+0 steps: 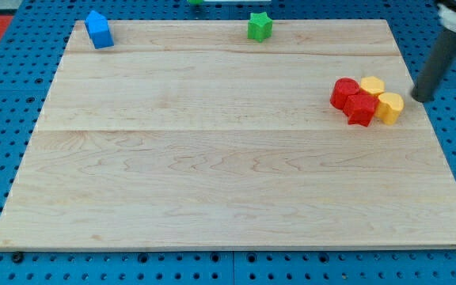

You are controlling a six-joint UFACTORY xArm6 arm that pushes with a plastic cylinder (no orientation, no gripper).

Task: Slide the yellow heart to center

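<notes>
Now we are pushing bare-tipped: our tip point(419, 98) sitting just right of the yellow heart point(389, 108), needing a leftward shove clear of the reds point(353, 100).

One camera, high and in front of the board.
I look down at a slant; the wooden board point(228, 158) fills the frame.

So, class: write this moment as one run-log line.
tip: right of cluster, apart | yellow heart: view's right, touching red block | second yellow block: behind | centre: not reached
</notes>
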